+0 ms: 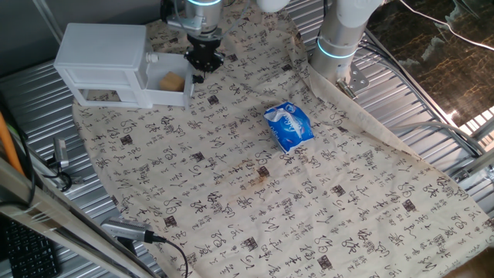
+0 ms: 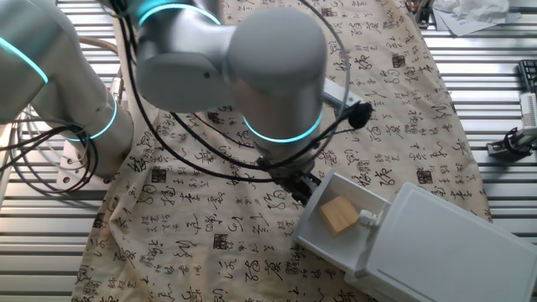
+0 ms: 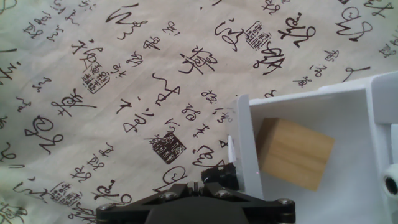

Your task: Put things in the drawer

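Note:
The light-tan wooden block (image 1: 171,80) lies inside the open white drawer (image 1: 165,97), which is pulled out of the white cabinet (image 1: 104,48). The block also shows in the other fixed view (image 2: 338,214) and in the hand view (image 3: 295,152). My gripper (image 1: 202,62) is just outside the drawer's front panel (image 3: 247,143), beside its small dark knob (image 3: 219,175). In the hand view the gripper (image 3: 200,186) has its jaws together and holds nothing. In the other fixed view the gripper (image 2: 300,184) sits at the drawer's front edge (image 2: 309,220).
A blue packet (image 1: 289,126) lies on the printed cloth (image 1: 231,185) mid-table, right of the drawer. The arm's base (image 1: 338,38) stands at the back right. Cables and a camera mount (image 1: 127,230) are at the front left edge.

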